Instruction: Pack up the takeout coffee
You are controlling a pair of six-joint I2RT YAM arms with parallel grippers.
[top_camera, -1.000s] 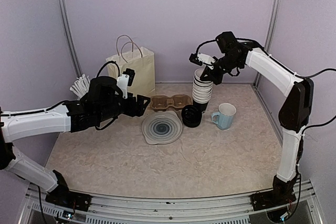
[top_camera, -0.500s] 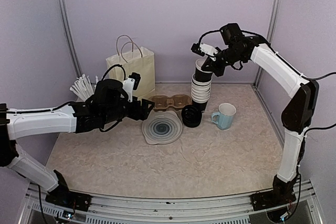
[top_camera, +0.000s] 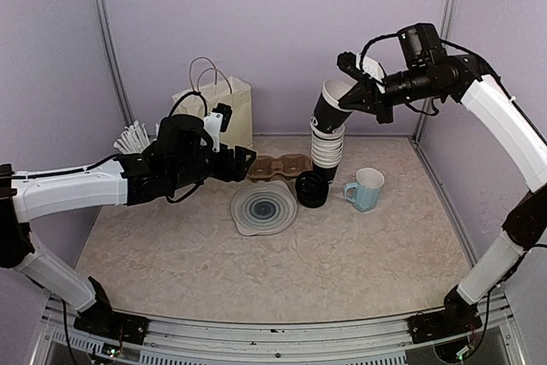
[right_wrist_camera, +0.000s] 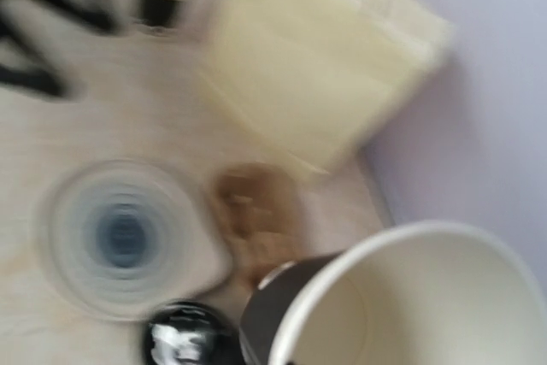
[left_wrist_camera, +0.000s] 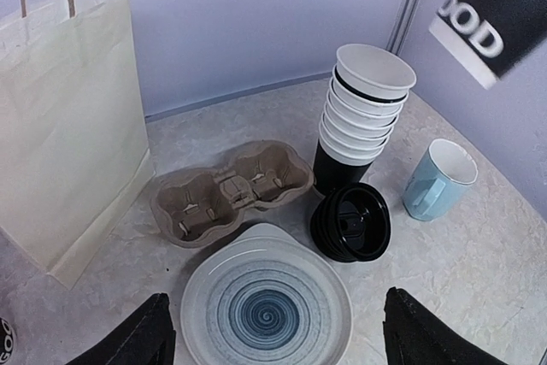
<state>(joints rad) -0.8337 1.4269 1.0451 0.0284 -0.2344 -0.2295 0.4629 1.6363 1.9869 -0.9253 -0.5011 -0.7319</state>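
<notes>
The takeout coffee cup [top_camera: 332,107], black paper with white lettering and no lid on it, hangs tilted in the air above the stack of cups [top_camera: 327,150]. My right gripper [top_camera: 359,94] is shut on its rim. The right wrist view is blurred and shows the cup's white inside [right_wrist_camera: 419,305] close up. In the left wrist view the cup [left_wrist_camera: 496,10] shows at the top right. My left gripper [top_camera: 244,164] is open with nothing in it and hovers over the plate [left_wrist_camera: 265,305], its fingertips [left_wrist_camera: 158,335] wide apart.
A cardboard cup carrier [top_camera: 279,166] lies behind the grey spiral plate [top_camera: 263,208]. Black lids [top_camera: 311,188] are stacked beside the cup stack, and a light blue mug [top_camera: 366,189] stands right of them. A paper bag [top_camera: 218,108] stands at the back left, near a cup of white sticks [top_camera: 132,138].
My right gripper has lifted the top cup off the stack, swinging it up and right into a tilt. The left arm has reached farther right, toward the carrier.
</notes>
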